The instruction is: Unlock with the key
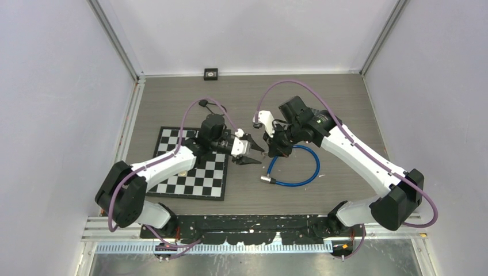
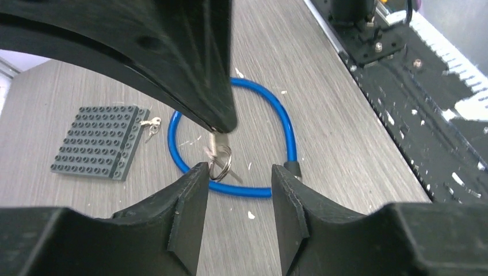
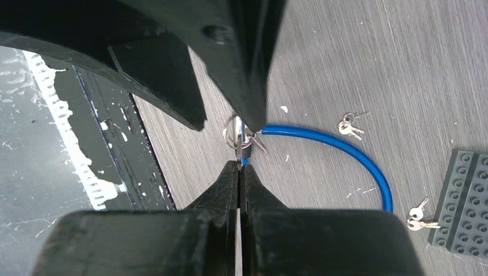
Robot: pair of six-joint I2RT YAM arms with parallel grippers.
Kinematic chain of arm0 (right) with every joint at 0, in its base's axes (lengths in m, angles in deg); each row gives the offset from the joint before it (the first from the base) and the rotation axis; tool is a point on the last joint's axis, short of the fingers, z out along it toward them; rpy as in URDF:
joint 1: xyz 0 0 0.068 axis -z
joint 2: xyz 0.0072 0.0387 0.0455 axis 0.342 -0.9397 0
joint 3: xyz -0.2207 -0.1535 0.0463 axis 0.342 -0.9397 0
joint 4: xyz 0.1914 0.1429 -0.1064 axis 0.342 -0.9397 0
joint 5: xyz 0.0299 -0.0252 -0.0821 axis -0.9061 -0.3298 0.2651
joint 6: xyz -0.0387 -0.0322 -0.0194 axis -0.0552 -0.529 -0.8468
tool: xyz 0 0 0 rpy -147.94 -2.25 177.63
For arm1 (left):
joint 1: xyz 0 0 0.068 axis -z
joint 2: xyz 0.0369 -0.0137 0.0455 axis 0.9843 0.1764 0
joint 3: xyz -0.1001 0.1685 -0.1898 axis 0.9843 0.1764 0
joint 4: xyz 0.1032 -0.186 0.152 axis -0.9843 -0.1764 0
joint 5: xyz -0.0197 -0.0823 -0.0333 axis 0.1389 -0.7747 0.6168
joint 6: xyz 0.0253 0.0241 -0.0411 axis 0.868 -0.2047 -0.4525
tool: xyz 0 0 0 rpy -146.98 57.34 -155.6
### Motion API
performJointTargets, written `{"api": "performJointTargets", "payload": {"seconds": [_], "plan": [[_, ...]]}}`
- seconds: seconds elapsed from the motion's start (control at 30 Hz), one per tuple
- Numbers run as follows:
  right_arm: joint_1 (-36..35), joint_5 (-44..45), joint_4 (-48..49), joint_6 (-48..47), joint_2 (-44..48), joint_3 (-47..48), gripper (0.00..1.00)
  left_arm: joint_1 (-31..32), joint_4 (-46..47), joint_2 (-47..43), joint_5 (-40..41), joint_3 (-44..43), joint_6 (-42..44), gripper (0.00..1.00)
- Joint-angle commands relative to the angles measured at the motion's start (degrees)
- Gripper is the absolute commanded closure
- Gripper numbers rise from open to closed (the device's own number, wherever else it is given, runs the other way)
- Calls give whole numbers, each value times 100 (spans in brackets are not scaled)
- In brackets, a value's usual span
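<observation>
the key [image 2: 217, 150] hangs in the air above the middle of the table [image 1: 345, 103], pinched flat by the clenched right gripper [image 3: 239, 172], with its ring [image 2: 220, 165] dangling below. the left gripper [image 2: 239, 172] faces it with jaws parted, one finger on each side of the ring and gripping nothing; whether a pad already brushes the ring i cannot tell.

the blue cable lock [image 1: 316, 167] lies looped on the table just right of both grippers, its metal end toward the near side.

the key looks light, thin, stiff and slick, so it will likely twist in a loose pinch. best taken on the flat bow, leaving the blade free. the cable looks springy and light and would probably slide unless its head is pinned.

only the overhead view shows the chessboard [image 1: 193, 167] to the left and how the arms meet. the wrist views alone show the key, plus spare keys [image 3: 348, 125] and a grey studded plate [image 2: 98, 141] that i cannot find in the overhead.
</observation>
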Motion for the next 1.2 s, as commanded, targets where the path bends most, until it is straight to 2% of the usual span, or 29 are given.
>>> {"api": "performJointTargets", "payload": {"seconds": [0.0, 0.2, 0.3, 0.43, 0.53, 0.6, 0.67, 0.77, 0.93, 1.17], "plan": [[-2, 273, 224, 219, -39, 108, 100, 34, -406, -448, 76, 335, 1199, 55], [-7, 402, 285, 363, -159, 149, 99, 174, -1195, -629, 464, 433, 2401, 56], [-7, 376, 315, 343, -97, 88, 100, 173, -1135, -626, 706, 437, 2416, 55], [-5, 230, 314, 245, 36, 18, 100, 148, -347, -591, 1033, 361, 1015, 46], [-5, 24, 315, 156, 152, -12, 100, -4, 170, -511, 1061, 216, -356, 43], [-8, -81, 348, 147, 221, -24, 100, -220, 534, -480, 820, 199, -1165, 43], [-1, -235, 430, 186, 306, -21, 100, -459, 962, -435, 146, 204, -1980, 45], [-8, -344, 534, 180, 373, -34, 100, -703, 1560, -366, -453, 205, -3065, 45], [-4, -525, 846, 148, 451, -183, 100, -737, 1168, -355, -536, 65, -3177, 39], [-13, -791, 1016, 166, 396, -213, 100, -737, 1653, -203, -516, 83, -3972, 35]]}}
